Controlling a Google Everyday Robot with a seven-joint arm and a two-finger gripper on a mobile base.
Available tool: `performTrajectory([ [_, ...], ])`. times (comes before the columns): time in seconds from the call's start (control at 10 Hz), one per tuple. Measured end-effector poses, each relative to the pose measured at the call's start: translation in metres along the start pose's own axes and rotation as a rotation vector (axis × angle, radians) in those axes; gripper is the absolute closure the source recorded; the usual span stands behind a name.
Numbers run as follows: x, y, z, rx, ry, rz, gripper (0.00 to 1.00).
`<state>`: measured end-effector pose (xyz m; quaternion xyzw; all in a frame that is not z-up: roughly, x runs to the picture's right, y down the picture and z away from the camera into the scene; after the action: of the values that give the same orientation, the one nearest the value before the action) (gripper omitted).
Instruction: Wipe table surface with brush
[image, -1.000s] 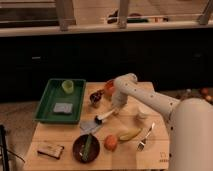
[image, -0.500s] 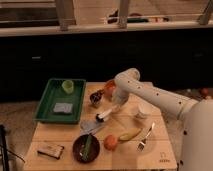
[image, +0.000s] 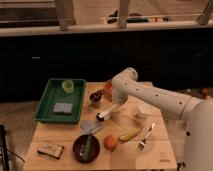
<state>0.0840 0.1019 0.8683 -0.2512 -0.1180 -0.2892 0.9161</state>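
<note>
You have the pincer (image: 116, 104) closed on the brush (image: 107, 112), a slim white stick with a small dark head, slanting down toward the tan tabletop (image: 65, 136) just right of the green tray (image: 50, 95).

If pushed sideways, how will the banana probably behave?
Curved and lying flat, the banana would likely pivot or slide, not roll. The fork close beside it might get knocked. The gripper, shut on the brush, is over the table surface.
</note>
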Motion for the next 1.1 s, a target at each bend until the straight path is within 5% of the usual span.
performTrajectory([
  [0.7, 0.005, 0.007, 0.021, -0.061, 0.008, 0.000, 1.00],
  [1.1, 0.045, 0.037, 0.016, -0.107, 0.047, 0.066, 1.00],
])
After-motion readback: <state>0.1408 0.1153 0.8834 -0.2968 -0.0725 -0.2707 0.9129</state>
